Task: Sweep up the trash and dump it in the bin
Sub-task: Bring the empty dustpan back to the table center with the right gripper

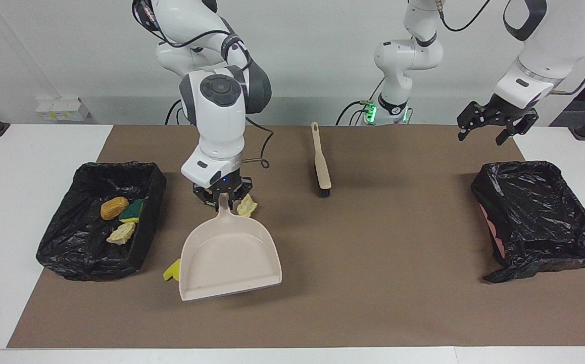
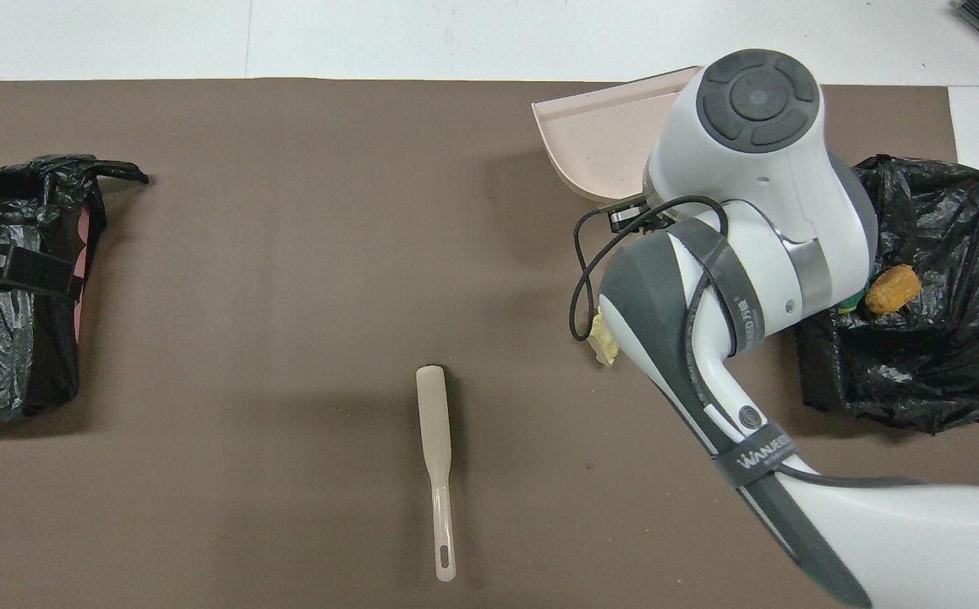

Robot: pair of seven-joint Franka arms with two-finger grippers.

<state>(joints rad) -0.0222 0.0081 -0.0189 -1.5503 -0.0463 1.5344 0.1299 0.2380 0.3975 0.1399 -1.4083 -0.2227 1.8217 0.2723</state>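
Two grippers are shown. My right gripper (image 1: 223, 196) was closed on the handle of the beige dustpan (image 1: 229, 258), whose pan hung above the brown mat (image 1: 373, 263), mouth away from me. My left gripper (image 1: 497, 125) waited with jaws spread wide, holding nothing, high up by the bin at the left arm's end. Three scraps lay in the black-lined bin (image 1: 65, 242) at the right arm's end: an orange-brown lump (image 1: 114, 207), a yellow-and-green sponge (image 1: 132, 212) and a pale lump (image 1: 121, 233). On the mat, another pale lump (image 1: 247, 206) lay at about two o'clock of the handle in the facing view, and a yellow sponge piece (image 1: 172, 270) touched the pan's edge at nine o'clock. The brush (image 1: 321, 161) lay mid-mat; a second bin (image 1: 540, 217) stood at the left arm's end.
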